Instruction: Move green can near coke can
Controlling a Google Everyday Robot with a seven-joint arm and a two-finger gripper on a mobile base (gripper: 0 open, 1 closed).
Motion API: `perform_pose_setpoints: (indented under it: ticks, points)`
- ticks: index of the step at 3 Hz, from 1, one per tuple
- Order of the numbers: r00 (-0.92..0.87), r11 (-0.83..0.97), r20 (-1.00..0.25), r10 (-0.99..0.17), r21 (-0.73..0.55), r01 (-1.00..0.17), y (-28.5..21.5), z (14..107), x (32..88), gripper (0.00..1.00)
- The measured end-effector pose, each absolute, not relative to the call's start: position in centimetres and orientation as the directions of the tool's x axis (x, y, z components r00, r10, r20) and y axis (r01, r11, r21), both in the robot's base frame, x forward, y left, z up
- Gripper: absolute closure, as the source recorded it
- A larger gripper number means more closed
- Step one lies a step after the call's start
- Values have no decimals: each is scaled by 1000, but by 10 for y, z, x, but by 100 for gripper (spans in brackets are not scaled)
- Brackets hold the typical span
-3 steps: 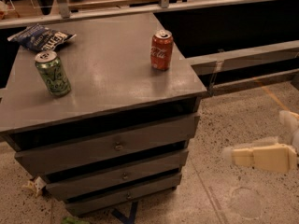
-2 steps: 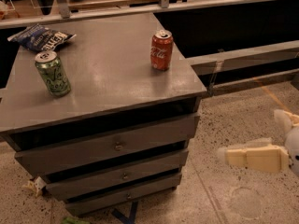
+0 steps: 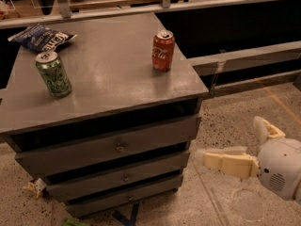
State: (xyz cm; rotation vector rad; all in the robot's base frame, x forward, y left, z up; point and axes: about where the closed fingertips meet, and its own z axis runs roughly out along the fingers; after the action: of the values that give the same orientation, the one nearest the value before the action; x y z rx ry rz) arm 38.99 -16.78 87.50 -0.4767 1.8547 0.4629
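Two drink cans stand upright and well apart on a grey three-drawer cabinet [image 3: 113, 86]. The green can [image 3: 54, 74] is near the front left, the coke can [image 3: 163, 51] toward the back right. A blue chip bag [image 3: 40, 36] lies at the back left corner. The gripper [image 3: 229, 138] hangs low on the right beside the drawers, fingers [image 3: 221, 163] spread wide and empty.
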Motion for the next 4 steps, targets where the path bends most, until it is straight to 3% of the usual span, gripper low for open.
perform_pose_setpoints:
  ticks: [1,2,3,4]
  points:
    - [-188,784,-982,24,135,-606,-136,891,403,0]
    - [-28,673,-1000,7,25,-739,-76,914,413,0]
    - [63,586,-995,-76,-96,-805,-32,916,420,0]
    - [75,528,-989,-126,-131,-839,-1,910,431,0]
